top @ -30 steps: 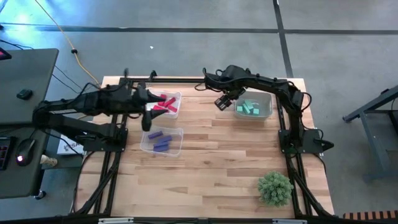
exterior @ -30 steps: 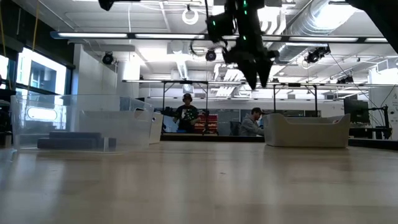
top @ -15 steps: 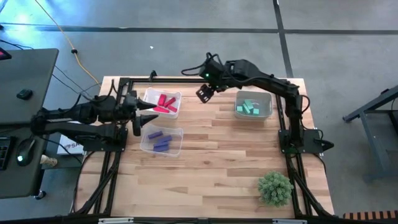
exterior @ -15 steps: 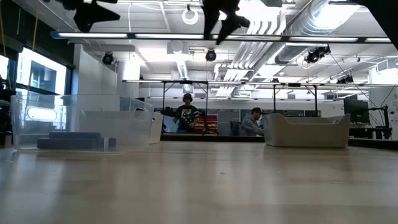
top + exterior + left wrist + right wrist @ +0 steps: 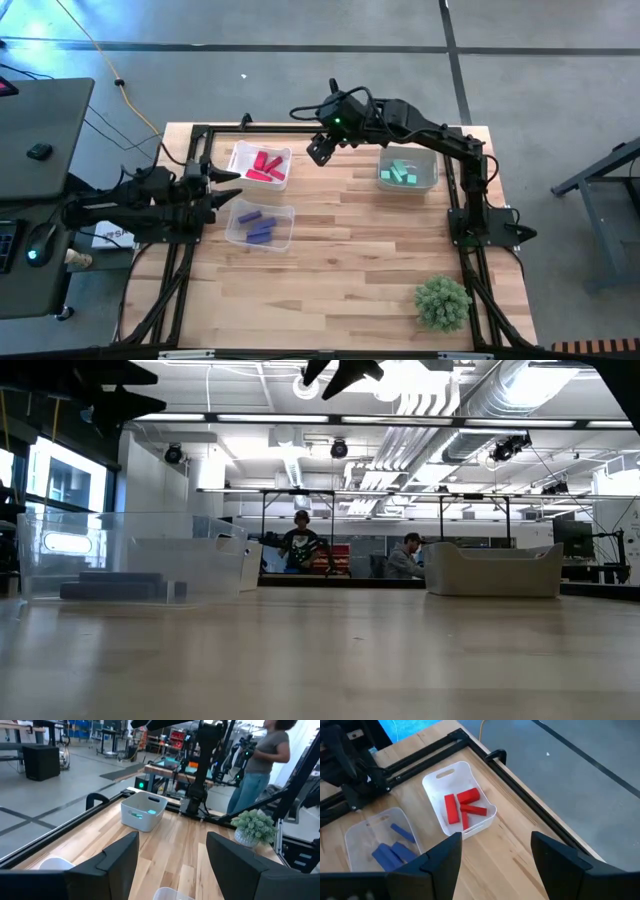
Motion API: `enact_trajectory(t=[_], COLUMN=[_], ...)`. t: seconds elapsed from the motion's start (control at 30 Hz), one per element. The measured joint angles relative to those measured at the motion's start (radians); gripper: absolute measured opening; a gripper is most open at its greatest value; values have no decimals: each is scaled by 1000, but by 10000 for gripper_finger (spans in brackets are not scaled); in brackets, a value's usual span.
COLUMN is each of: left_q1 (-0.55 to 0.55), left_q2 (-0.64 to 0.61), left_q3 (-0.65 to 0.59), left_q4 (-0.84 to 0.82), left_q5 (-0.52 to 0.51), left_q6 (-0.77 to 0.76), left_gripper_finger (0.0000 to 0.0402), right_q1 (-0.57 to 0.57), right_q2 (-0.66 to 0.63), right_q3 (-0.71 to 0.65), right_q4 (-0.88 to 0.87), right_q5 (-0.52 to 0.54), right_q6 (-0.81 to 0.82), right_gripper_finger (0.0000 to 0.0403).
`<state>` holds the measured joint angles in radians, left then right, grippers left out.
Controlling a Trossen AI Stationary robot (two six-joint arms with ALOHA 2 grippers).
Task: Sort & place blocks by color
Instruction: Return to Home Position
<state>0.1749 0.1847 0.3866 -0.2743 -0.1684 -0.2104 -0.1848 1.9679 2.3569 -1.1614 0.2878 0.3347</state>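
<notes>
The left gripper (image 5: pixel 224 187) was held at the left side of the worktop (image 5: pixel 350 270), near the clear bin (image 5: pixel 286 240). Its fingers (image 5: pixel 117 857) stood wide apart and held nothing. The right gripper (image 5: pixel 319 150) was raised above the worktop, between the white bin (image 5: pixel 240 153) and the grey bin (image 5: pixel 432 181), and its fingers (image 5: pixel 445 860) were also spread and empty. The red blocks (image 5: pixel 265 165) lay in the white bin, the purple blocks (image 5: pixel 256 226) in the clear bin, and the teal blocks (image 5: pixel 400 172) in the grey bin.

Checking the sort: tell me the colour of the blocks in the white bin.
Red. The blocks show best in the right wrist view.
</notes>
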Motion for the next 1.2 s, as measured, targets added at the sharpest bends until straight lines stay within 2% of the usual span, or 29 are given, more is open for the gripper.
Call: enact_trajectory(t=[0.3, 0.6, 1.0, 1.2], left_q1=[0, 0, 0, 0], left_q2=[-124, -181, -181, -180], left_q3=[-90, -195, -272, -283], left_q4=[2, 23, 47, 29], left_q5=[0, 1, 82, 89], left_q6=[50, 31, -9, -66], left_gripper_finger=[223, 223, 200, 193], right_q1=[0, -11, -11, -11], right_q2=[-1, -38, -234, -402], right_q3=[0, 0, -5, -121], right_q4=[-1, -13, -134, -199], right_q5=[0, 33, 243, 311], right_q6=[5, 23, -47, -27], right_gripper_finger=[227, 227, 227, 227])
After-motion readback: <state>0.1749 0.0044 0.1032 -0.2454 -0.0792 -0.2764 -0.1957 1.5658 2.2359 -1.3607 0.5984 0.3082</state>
